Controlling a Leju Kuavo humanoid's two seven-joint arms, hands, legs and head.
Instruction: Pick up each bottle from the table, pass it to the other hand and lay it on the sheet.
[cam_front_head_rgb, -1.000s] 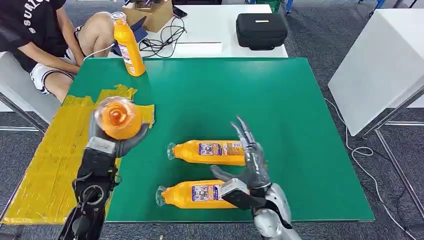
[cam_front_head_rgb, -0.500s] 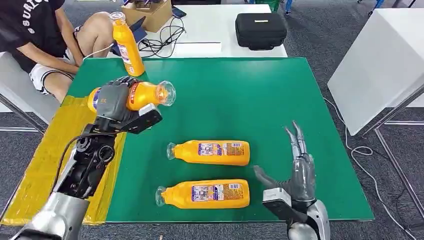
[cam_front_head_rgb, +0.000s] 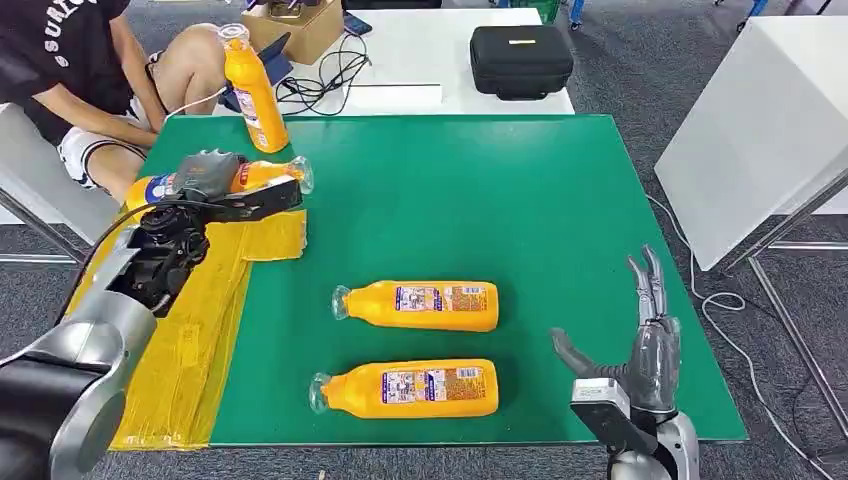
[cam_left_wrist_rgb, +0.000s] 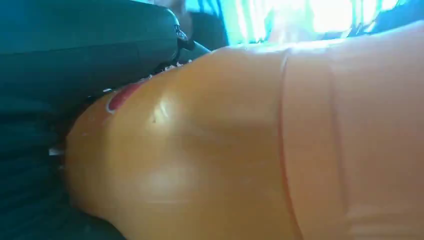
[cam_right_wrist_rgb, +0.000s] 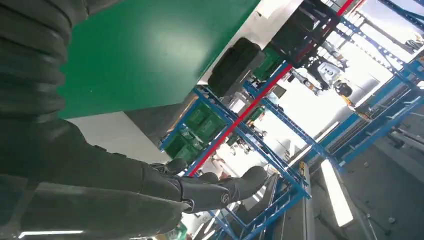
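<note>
Over the yellow sheet (cam_front_head_rgb: 190, 330), the left hand (cam_front_head_rgb: 205, 180) had lowered its gripped bottle (cam_front_head_rgb: 255, 176) for laying, while the right hand (cam_front_head_rgb: 645, 345) withdrew, fingers spread.

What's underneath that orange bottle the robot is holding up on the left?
Below the held bottle in the left hand lies the yellow sheet on the green table. The hand and arm cover part of the sheet, so that patch cannot be seen.
</note>
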